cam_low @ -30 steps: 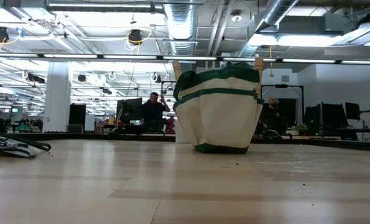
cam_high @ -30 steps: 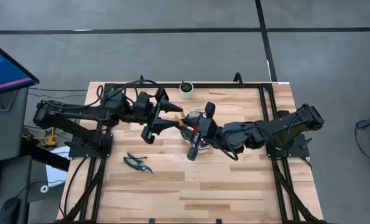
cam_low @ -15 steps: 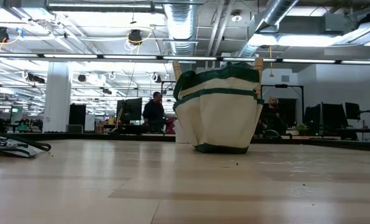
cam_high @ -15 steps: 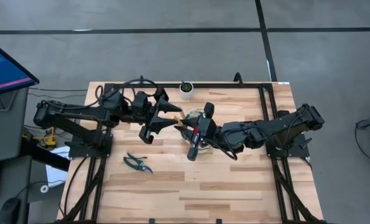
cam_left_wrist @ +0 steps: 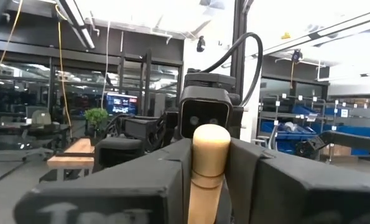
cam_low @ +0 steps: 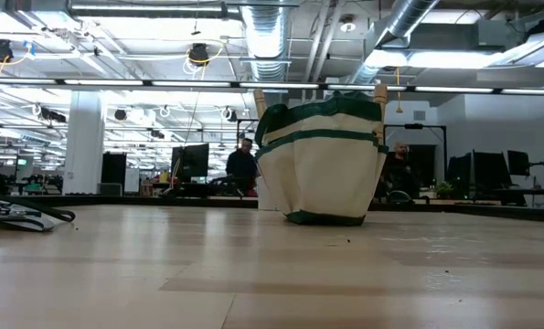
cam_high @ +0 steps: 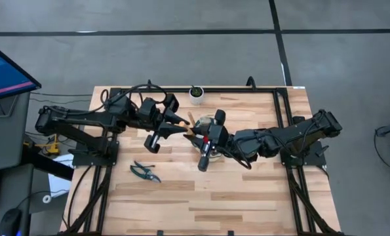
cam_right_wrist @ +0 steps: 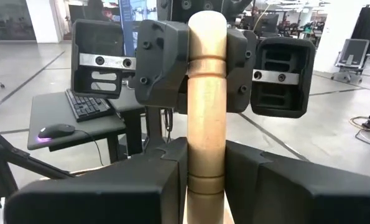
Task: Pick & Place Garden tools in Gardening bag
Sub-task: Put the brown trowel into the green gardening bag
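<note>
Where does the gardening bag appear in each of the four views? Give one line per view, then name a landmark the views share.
High view: gardening bag mid-table, mostly hidden under the right end effector.
Low view: gardening bag upright, centre-right.
Left wrist view: not in it.
Right wrist view: not in it.
Shared landmark: the pruning shears, near the table's front left in the high view, at the left edge in the low view.

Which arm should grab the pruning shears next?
Left, probably. The pruning shears lie on the left arm's side, below the left gripper. Both grippers grip a wooden handle now, and the right gripper sits farther off.
</note>
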